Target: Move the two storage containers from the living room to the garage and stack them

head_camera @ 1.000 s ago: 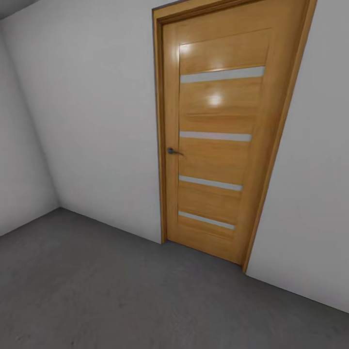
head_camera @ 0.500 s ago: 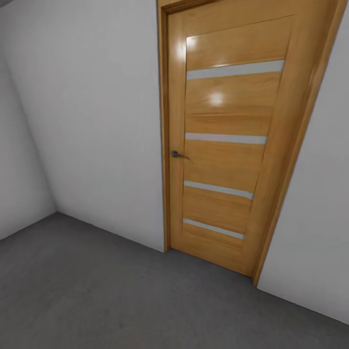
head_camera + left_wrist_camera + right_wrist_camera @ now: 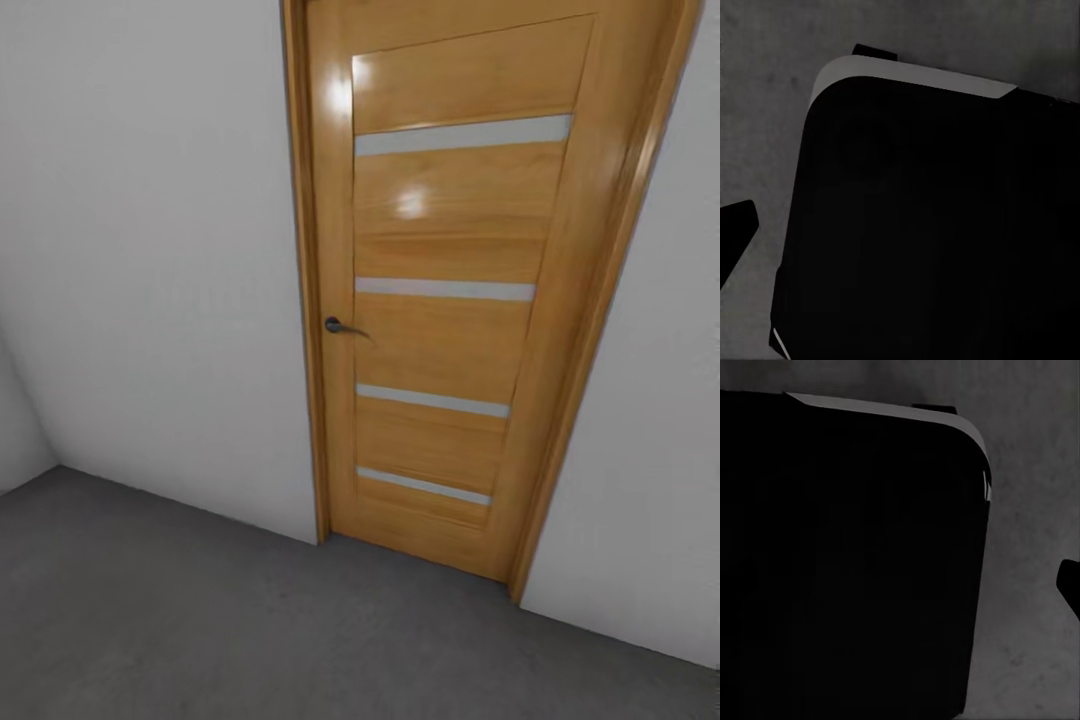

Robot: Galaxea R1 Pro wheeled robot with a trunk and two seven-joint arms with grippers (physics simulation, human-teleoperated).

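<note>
Filling the middle of the head view, a shut wood door [image 3: 450, 290] with a dark handle [image 3: 335, 325] stands in a white wall [image 3: 150, 250]. Grey floor [image 3: 200, 620] lies along the bottom. Both wrist views show a big black body [image 3: 922, 225] above that floor. I cannot tell how either claw is set.

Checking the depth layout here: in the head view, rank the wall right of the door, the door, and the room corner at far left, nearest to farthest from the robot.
1. wall right of the door: right side, its foot lowest in the picture.
2. door: middle.
3. room corner: far left, its foot highest.
</note>
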